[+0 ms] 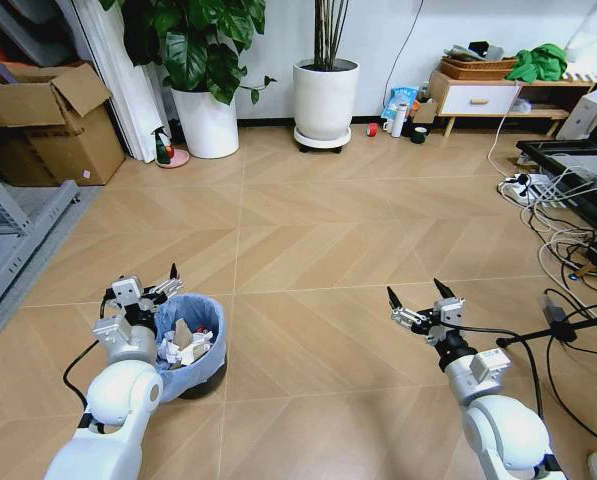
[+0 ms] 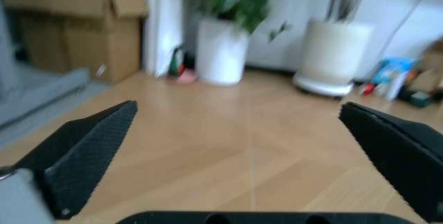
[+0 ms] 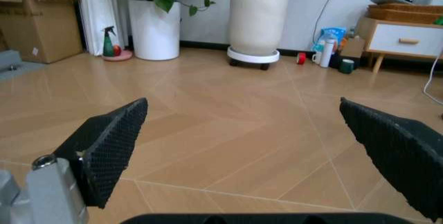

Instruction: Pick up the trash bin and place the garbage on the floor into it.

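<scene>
One trash bin [image 1: 190,345] holds seemingly several garbage [image 1: 186,345] scraps.

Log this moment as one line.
left pincer: open, beside blue-bagged round dark trash bin | right pincer: open, above tan chevron floor | crumpled paper garbage: inside bin

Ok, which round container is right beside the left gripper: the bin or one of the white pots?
The trash bin, the small dark one lined with a light-blue bag, sits against the open left gripper. Both white plant pots stand far off by the wall.
</scene>
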